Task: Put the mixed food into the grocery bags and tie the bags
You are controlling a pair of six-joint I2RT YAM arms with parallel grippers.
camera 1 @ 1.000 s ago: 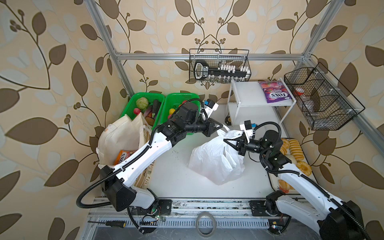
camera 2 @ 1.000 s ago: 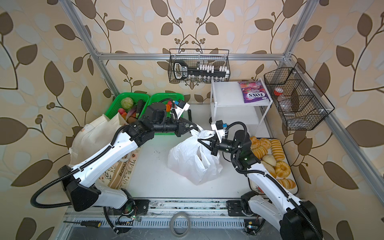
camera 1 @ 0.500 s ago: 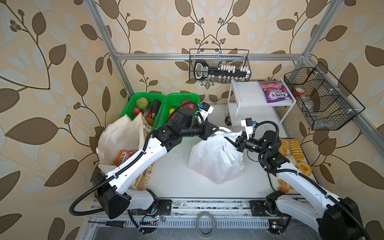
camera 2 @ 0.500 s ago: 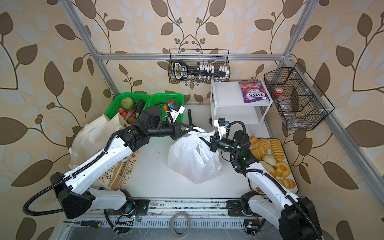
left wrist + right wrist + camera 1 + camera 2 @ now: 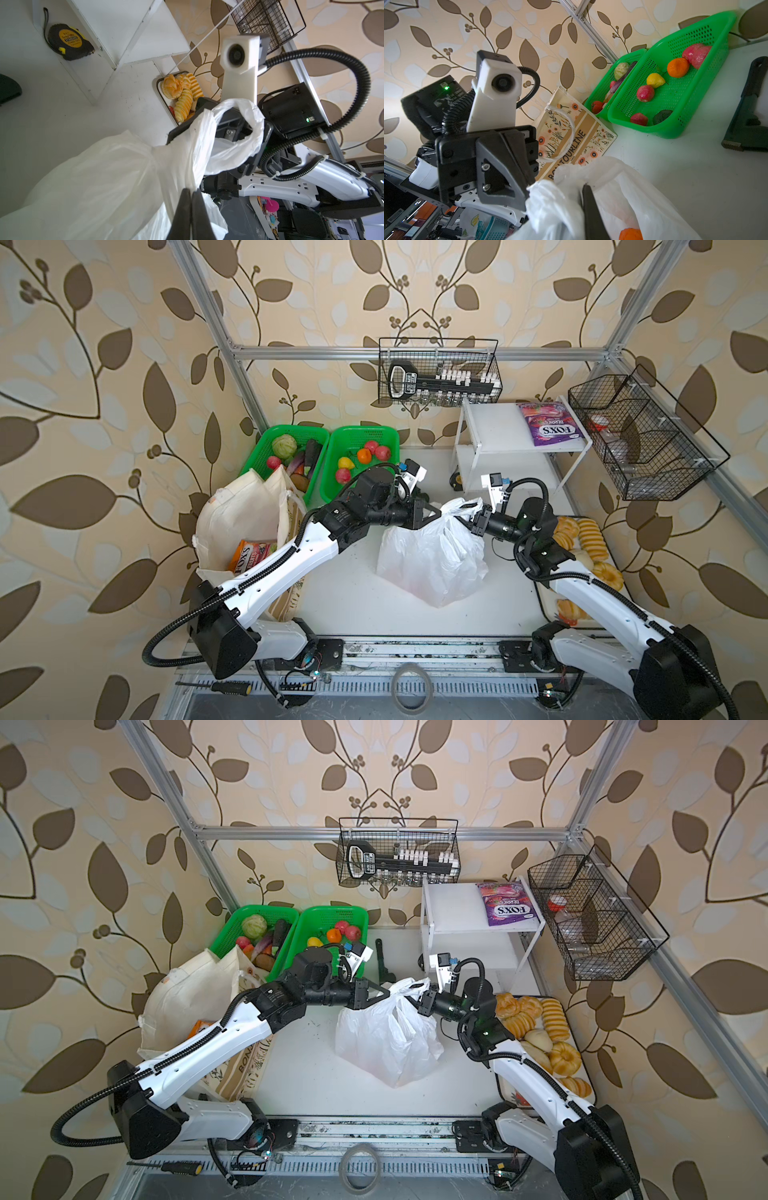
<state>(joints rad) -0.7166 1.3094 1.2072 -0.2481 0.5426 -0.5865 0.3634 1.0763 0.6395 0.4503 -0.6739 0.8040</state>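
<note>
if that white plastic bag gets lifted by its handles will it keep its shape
Probably floppy: the bag is thin, crinkled film, slumped on the table. Its handle bunches limply. Likely to sag around the orange thing inside.

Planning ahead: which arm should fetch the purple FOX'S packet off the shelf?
Right, probably. The right gripper sits nearest the white shelf with the purple FOX'S packet; the left gripper would cross the plastic bag.

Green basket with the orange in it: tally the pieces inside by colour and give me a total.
Inside the green basket, as the right wrist view shows it:
Red or pink fruits: 4
Orange fruit: 1
Yellow pear: 1
Dark green piece: 1
Total: 7
</note>
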